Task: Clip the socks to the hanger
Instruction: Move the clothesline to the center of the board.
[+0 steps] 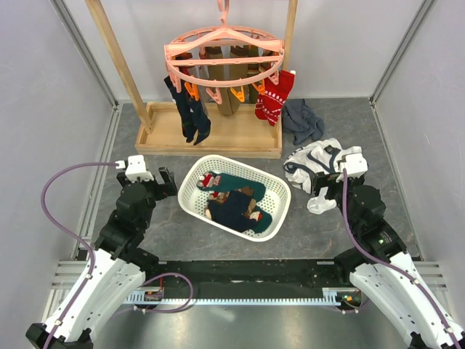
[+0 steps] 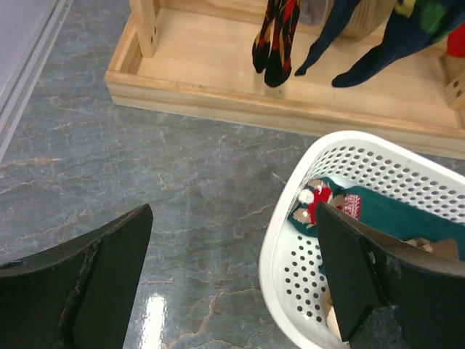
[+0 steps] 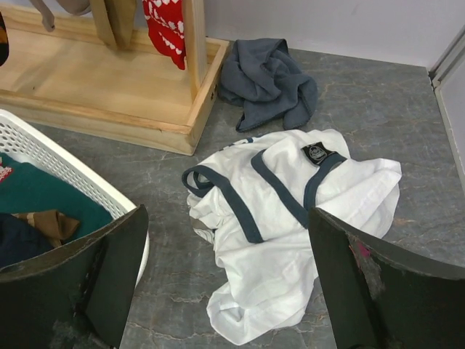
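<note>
The pink ring hanger (image 1: 224, 51) hangs at the top centre. Navy socks (image 1: 190, 113), a brown one (image 1: 231, 98) and a red patterned pair (image 1: 273, 97) are clipped to it. More socks, dark teal (image 1: 243, 185), navy (image 1: 232, 209) and red, lie in the white mesh basket (image 1: 276, 190). My left gripper (image 1: 167, 182) is open and empty, just left of the basket; in the left wrist view (image 2: 232, 280) its right finger overlaps the basket rim (image 2: 280, 240). My right gripper (image 1: 328, 187) is open and empty over a white garment (image 3: 290, 225).
The wooden rack frame has a tray base (image 1: 232, 134) behind the basket. A grey garment (image 1: 301, 120) lies right of the tray, and the white garment with navy trim (image 1: 312, 163) in front of it. Metal rails and walls bound the grey floor.
</note>
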`<state>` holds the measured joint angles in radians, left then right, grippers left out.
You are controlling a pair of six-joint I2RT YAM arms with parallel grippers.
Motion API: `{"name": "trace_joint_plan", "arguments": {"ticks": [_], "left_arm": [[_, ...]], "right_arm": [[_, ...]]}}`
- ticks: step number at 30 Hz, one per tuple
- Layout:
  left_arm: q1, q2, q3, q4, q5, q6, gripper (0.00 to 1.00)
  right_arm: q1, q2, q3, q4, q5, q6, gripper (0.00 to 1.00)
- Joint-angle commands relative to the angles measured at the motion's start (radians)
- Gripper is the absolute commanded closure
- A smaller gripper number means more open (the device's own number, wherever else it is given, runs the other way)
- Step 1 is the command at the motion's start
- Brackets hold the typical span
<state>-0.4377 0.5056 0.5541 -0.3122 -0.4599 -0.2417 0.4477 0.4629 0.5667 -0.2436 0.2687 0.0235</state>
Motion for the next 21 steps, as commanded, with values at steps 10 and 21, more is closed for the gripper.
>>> {"name": "trace_joint_plan", "arguments": {"ticks": [10,21], "left_arm": [[0.004,0.017,0.035,-0.024,0.127,-0.01,0.01],[0.002,0.094,0.076,-0.065,0.319,-0.036,0.0]], "right_arm": [[0.002,0.265,0.188,-0.036,-0.158,0.187,0.02],[0.003,0.71,0.311,0.135,0.014,0.427,0.02]]}}
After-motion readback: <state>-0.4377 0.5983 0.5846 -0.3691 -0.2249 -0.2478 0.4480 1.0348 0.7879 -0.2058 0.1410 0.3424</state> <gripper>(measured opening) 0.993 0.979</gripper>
